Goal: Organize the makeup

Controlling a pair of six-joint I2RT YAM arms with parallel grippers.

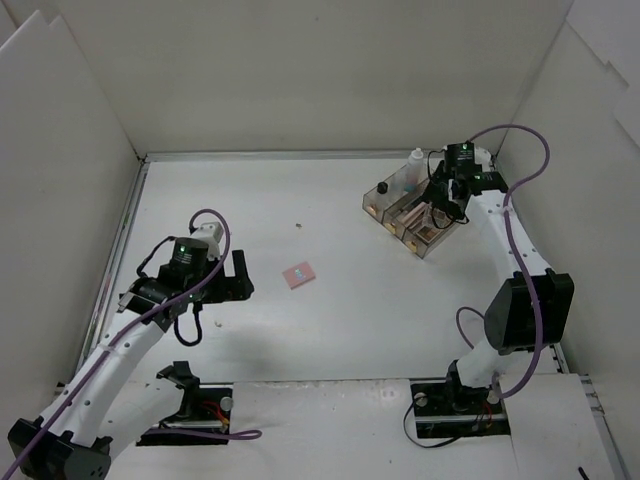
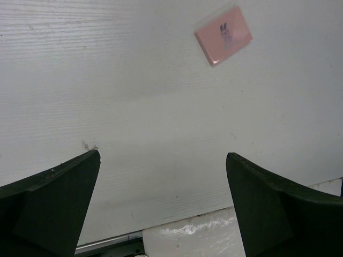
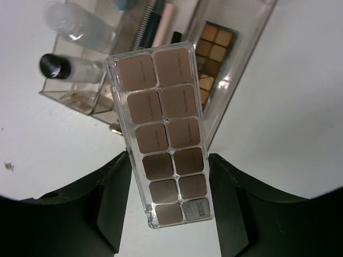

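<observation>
My right gripper (image 3: 169, 163) is shut on a brown eyeshadow palette (image 3: 163, 134) in a clear case and holds it just above the smoky three-compartment tray (image 1: 385, 196) at the back right. In the right wrist view the tray (image 3: 249, 32) holds a second, lighter palette (image 3: 213, 53), clear bottles (image 3: 80, 32) and thin pencils (image 3: 155, 21). A pink square compact (image 1: 299, 274) lies flat mid-table. My left gripper (image 1: 232, 280) is open and empty, left of the compact. In the left wrist view the compact (image 2: 223, 35) lies ahead and to the right of the gripper (image 2: 163, 160).
A small white bottle (image 1: 415, 160) stands in the tray. A tiny dark speck (image 1: 300, 227) lies on the table. White walls enclose the table on the left, back and right. The table's front edge (image 2: 177, 227) shows between the left fingers.
</observation>
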